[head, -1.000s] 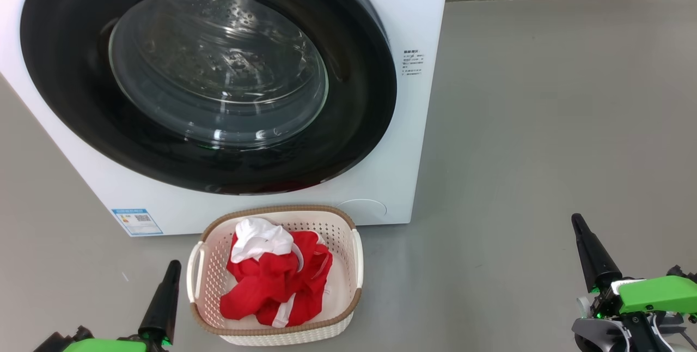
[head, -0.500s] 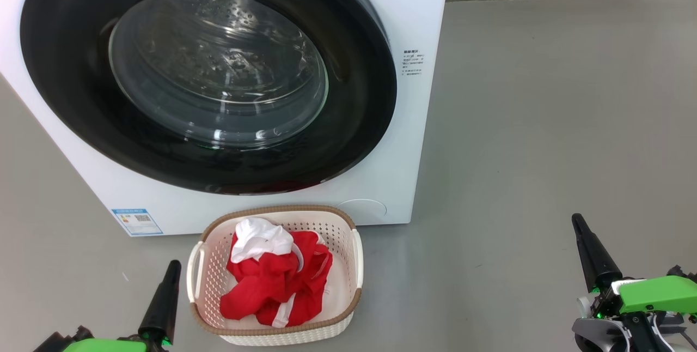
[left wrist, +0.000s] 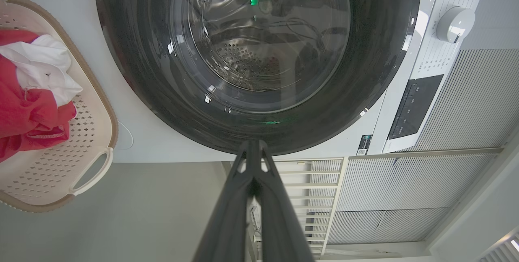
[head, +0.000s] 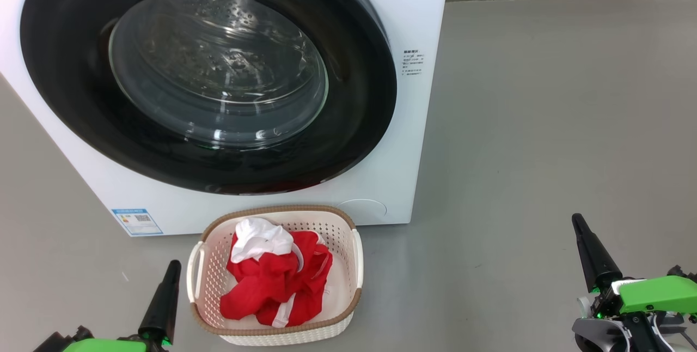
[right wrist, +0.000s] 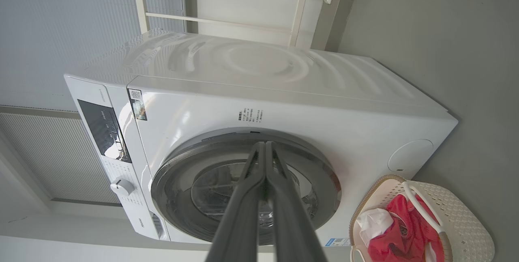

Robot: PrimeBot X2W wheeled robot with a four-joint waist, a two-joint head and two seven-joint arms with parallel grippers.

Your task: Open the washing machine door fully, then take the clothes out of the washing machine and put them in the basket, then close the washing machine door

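A: Which way does the big round door, glossy black rim around a bulging clear glass window [head: 218, 79], lie from the robot's hands?

B: Up-frame of both. It sits flat against the front of the white box-shaped washing machine [head: 419, 8] and looks closed, though whether the latch has caught cannot be told. The left hand [head: 173, 266], at the lower left, points up towards the door's lower rim and is the nearer one. The right hand [head: 576, 221] is at the lower right, well apart from the machine, over bare grey floor [head: 544, 123].

A: And their grip?

B: Each has its two long dark fingers pressed together into one tapering point, with nothing between them.

A: The laundry?

B: The crumpled bright red garment with white parts [head: 277, 281] lies in the small cream perforated plastic basket with a brown woven-look rim [head: 343, 265], bottom centre, just in front of the machine and just beside the left hand. The cloth is soft and limp, the basket's holed walls stiff. Through the glass the perforated steel drum [left wrist: 243, 57] looks empty, so probably nothing remains to be done.
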